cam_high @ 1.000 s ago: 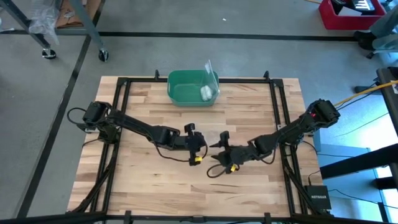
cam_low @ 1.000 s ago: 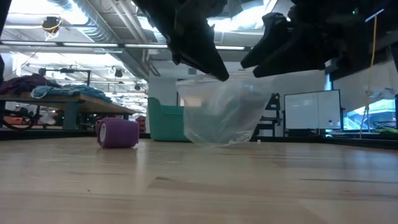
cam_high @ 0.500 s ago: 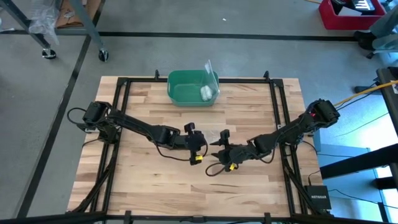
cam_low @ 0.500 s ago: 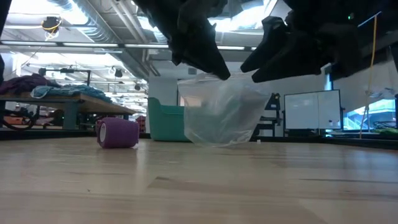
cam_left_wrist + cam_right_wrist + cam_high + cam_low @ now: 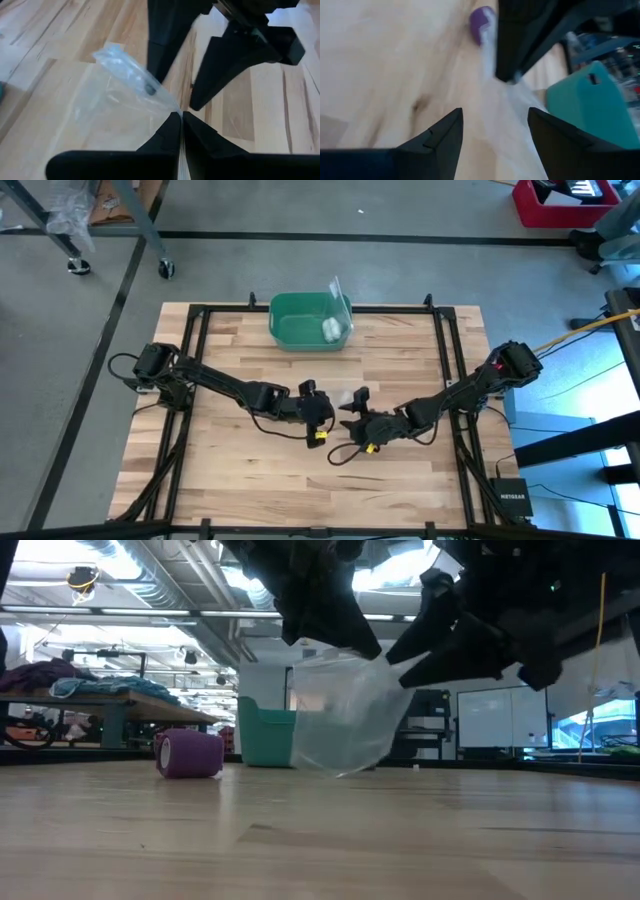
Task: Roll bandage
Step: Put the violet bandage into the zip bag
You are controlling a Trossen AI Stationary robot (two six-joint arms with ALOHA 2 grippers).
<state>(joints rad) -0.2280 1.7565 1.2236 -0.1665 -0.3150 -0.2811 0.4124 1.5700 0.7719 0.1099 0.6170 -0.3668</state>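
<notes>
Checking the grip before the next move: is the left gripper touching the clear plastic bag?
Touching. In the left wrist view the left gripper is shut on the clear plastic bag's edge.

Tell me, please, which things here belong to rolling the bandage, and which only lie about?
Belonging to the job:
- purple bandage, already a compact roll on the table
- left gripper, shut on the clear plastic bag
- right gripper, open beside the bag

Lying about:
- green bin at the table's far edge
- small white roll inside it

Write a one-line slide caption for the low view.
Left gripper pinches a clear plastic bag above the table; purple bandage roll sits to the left.
</notes>
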